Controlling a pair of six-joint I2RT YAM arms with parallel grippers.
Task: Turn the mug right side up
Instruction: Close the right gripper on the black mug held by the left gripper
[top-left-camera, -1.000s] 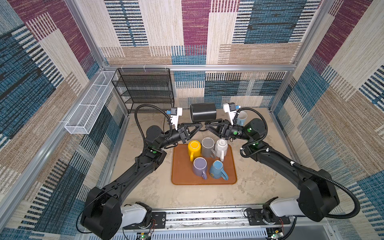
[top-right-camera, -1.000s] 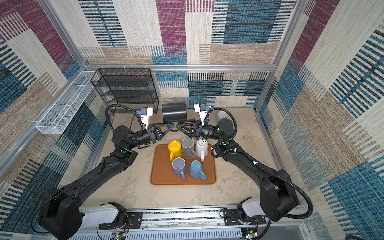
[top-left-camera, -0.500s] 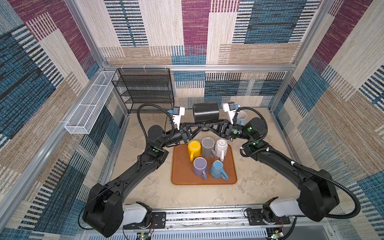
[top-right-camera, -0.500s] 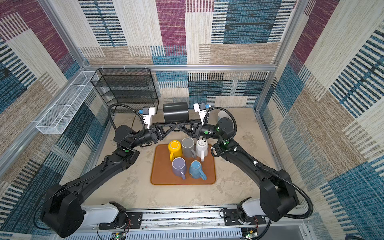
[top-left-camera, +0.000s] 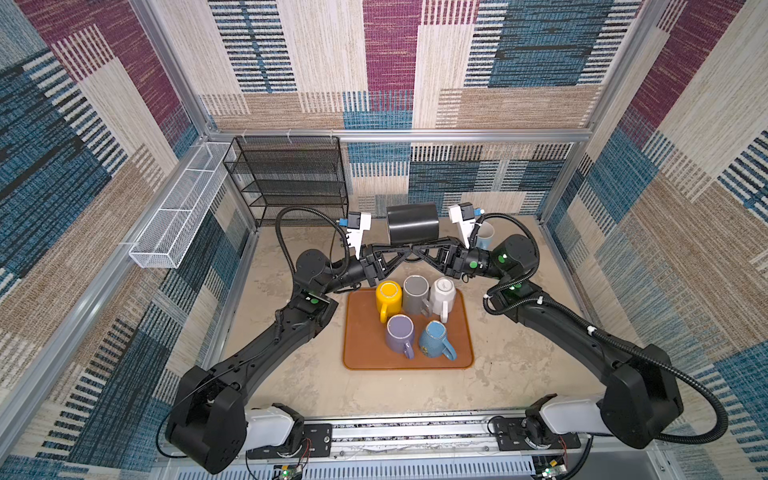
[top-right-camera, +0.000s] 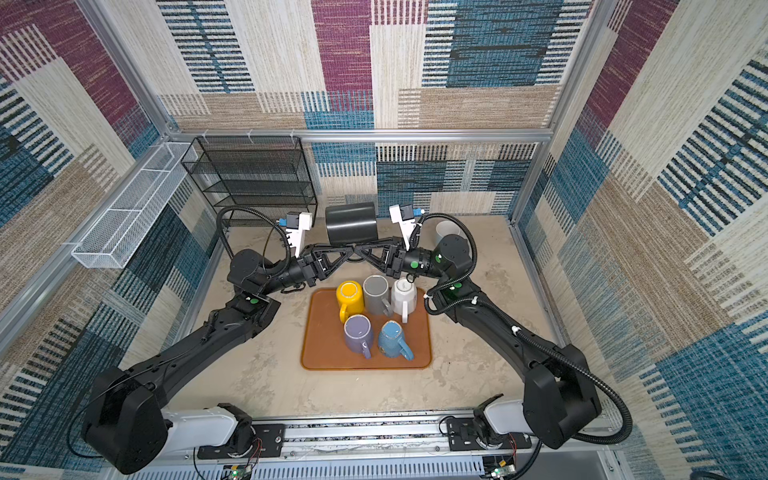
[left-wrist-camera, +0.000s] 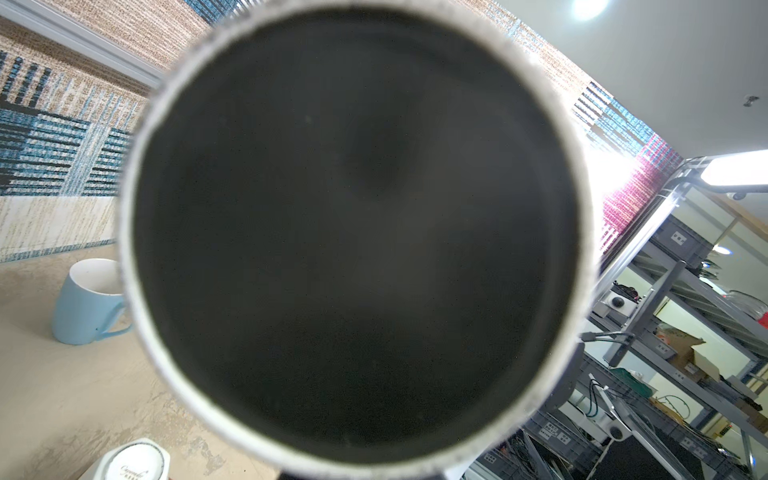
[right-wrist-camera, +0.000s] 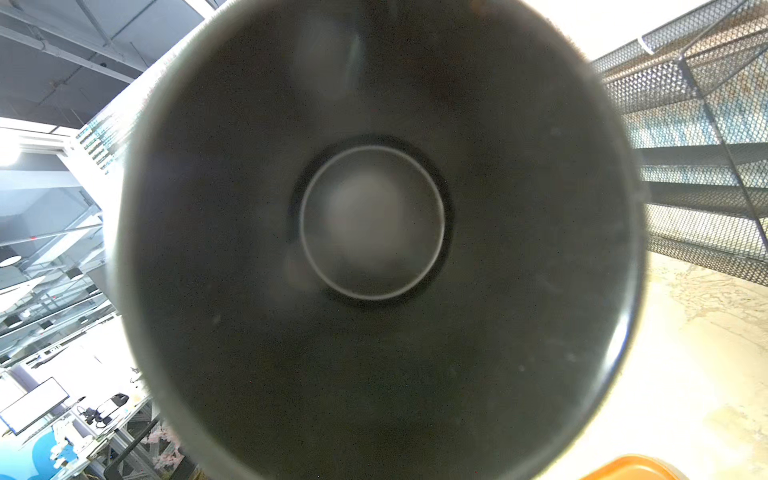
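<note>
On the table, the brown tray lies near the middle and carries five mugs. Beyond its far edge, the left gripper and the right gripper meet tip to tip under the black mug. The mug is in the air, on its side, with its mouth toward the right arm. The right gripper is clamped on it; so is the left one.

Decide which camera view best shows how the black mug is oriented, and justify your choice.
The top views show it best. In both, the black mug lies on its side with its whole wall visible. The left wrist view is filled by the mug's flat base alone. The right wrist view looks straight into its open mouth, so neither shows the tilt.
</note>
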